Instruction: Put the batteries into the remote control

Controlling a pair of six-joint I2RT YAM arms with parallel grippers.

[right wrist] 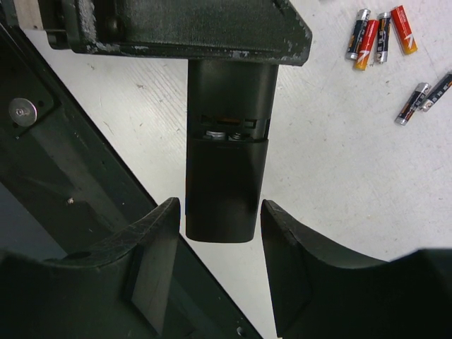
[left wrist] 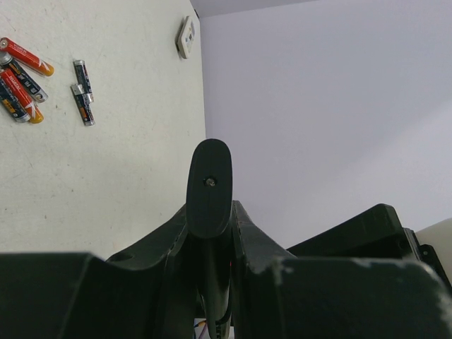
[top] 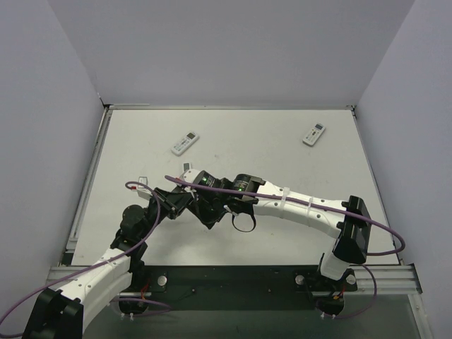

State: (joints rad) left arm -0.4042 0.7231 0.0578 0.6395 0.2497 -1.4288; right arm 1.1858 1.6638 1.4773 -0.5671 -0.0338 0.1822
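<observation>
Black plastic, the remote [right wrist: 222, 176] is clamped in the left gripper [left wrist: 210, 233] above the table's [right wrist: 339, 162] near-left part. Metal cell ends [right wrist: 224, 134] show above its half-slid cover [right wrist: 220, 191], so loading looks nearly done. The right gripper [right wrist: 220, 206] has its jaws apart astride the cover, and closing it remains. Spare batteries [right wrist: 381, 35] lie loose on the table.

Two white remotes [top: 185, 143] [top: 313, 134] on table [top: 247, 127]
</observation>
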